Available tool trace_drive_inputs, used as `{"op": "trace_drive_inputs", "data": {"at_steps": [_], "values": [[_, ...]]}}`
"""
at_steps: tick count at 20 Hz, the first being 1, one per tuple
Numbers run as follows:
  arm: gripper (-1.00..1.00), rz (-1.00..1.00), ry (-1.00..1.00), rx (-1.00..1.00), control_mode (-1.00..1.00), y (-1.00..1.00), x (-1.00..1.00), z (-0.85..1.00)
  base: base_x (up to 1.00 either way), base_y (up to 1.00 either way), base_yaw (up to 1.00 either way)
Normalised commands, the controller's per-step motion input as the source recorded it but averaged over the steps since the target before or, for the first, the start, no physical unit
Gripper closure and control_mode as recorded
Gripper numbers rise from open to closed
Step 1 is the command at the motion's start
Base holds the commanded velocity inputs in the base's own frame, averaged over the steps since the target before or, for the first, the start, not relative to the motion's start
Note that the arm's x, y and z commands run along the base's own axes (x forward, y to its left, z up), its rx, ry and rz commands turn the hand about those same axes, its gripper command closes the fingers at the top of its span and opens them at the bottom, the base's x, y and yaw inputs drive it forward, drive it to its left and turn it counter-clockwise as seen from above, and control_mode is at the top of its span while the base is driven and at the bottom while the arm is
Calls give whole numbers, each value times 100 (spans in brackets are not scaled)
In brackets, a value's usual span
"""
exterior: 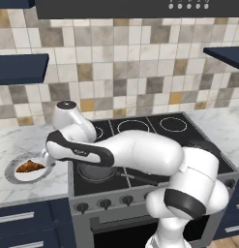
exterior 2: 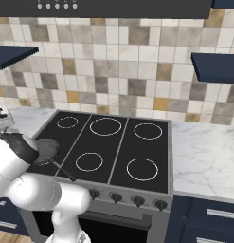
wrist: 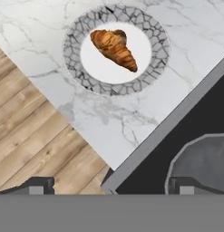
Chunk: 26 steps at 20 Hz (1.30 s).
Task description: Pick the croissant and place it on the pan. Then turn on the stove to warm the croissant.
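Observation:
The croissant [wrist: 114, 49], a small brown-orange pastry, lies on a round white-and-grey plate [wrist: 72, 63] on the marble counter left of the stove [exterior: 155, 131]. From the left base it shows as a brown wedge, the croissant [exterior: 30, 166], on the plate [exterior: 9, 175]. The dark grey pan [exterior 2: 45, 151] sits on the stove's front left burner, partly hidden under my arm, its black handle [exterior 2: 64, 171] pointing forward and right. My gripper [wrist: 111, 186] hangs open above the counter edge between plate and pan [wrist: 204, 163], holding nothing.
Dark knobs [exterior 2: 115, 197] line the stove's steel front. Marble counter [exterior 2: 203, 152] runs right of the stove. Dark shelves [exterior: 19, 68] hang on the tiled wall on both sides. Wooden floor [wrist: 31, 136] shows beyond the counter's front edge.

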Motion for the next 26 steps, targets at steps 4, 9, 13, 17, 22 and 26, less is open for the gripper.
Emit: {"op": "trace_drive_inputs", "data": {"at_steps": [4, 9, 13, 17, 22, 26], "values": [[-100, 5, 0, 0, -100, 29, 0, -6, 0, 0, 0], [-100, 3, 0, 0, -100, 23, 0, -6, 0, 0, 0], [-100, 0, 0, 0, -100, 26, 8, -11, 0, 0, 0], [-100, 0, 0, 0, -100, 16, 15, -9, 0, 0, 0], [-100, 0, -1, 0, -100, 0, 14, -3, 0, 0, 0], [-100, 0, 0, 0, -100, 0, 13, -8, 0, 0, 0]]}}
